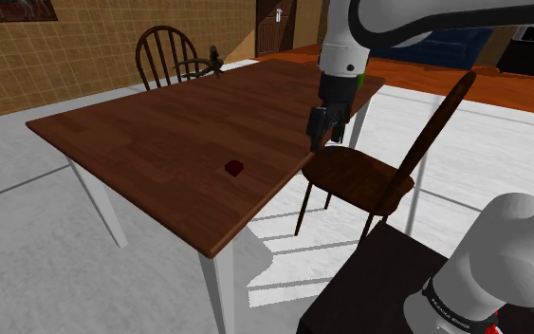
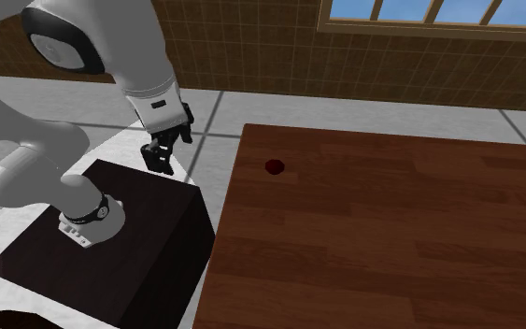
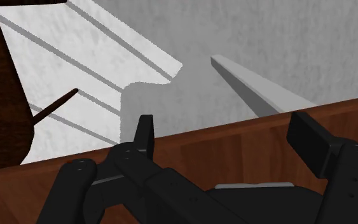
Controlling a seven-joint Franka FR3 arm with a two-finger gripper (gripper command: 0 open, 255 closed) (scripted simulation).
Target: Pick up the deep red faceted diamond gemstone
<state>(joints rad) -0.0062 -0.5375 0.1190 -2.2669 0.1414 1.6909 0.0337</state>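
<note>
The deep red gemstone (image 1: 234,169) lies small and dark on the brown wooden table (image 1: 160,123), near the edge that faces the stand; the second exterior view shows the gemstone (image 2: 275,167) close to the table's (image 2: 391,243) left edge. My black gripper (image 1: 322,136) hangs beyond that edge, to the shoulder view's right of the gem and above a chair seat. In the second exterior view the gripper (image 2: 161,161) is well left of the gem, off the table. In the wrist view the gripper (image 3: 228,137) is open, holding nothing, over the table edge (image 3: 234,143).
A dark wooden chair (image 1: 359,176) stands against the table edge under the gripper. A second chair (image 1: 165,52) and a small dark object (image 1: 208,63) are at the table's far end. The black stand (image 1: 369,285) sits at lower right. A white table leg (image 3: 260,89) slants over grey floor.
</note>
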